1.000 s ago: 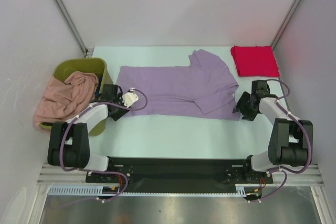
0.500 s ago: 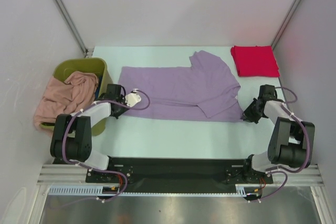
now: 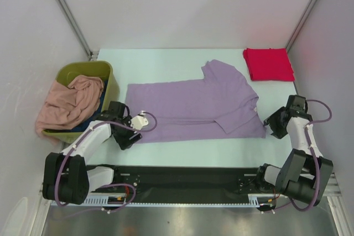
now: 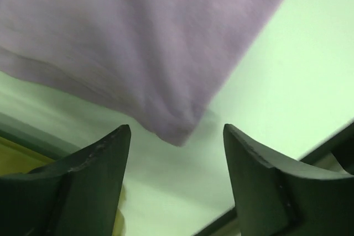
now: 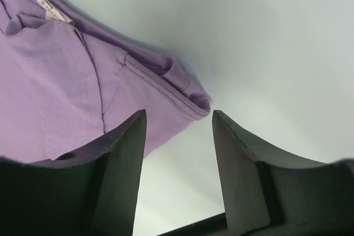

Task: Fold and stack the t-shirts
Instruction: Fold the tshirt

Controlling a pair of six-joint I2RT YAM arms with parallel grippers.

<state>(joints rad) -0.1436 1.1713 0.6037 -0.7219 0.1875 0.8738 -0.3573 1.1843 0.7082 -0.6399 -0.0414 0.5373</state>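
Lavender-purple t-shirt flat across the middle of the pale table. Long axis left to right, hem end to the left, collar and sleeves to the right. Near-left hem corner right at the left gripper, poking into the gap between two dark fingers set well apart and gripping nothing. Near-right corner, a doubled stitched edge, just ahead of the right gripper, likewise spread wide and empty. One arm to each near corner, then: left nearer the hem, right nearer the shoulder end, no reaching across. Judged from this, most likely next a brief closing of both grippers and a reopening, leaving the shirt flat and unfolded.

Thin, limp jersey knit, matte, faintly creased. Stitched hems thicker than the body, so probably easier to catch than a single layer. Small white neck label showing by the collar. One sleeve folded in over the chest on the right. Smooth, hard tabletop, with little to stop the cloth sliding.

Bright red t-shirt already a neat flat rectangle in the far right corner. Salmon-pink t-shirt crumpled, spilling over the olive-green plastic bin at the left.
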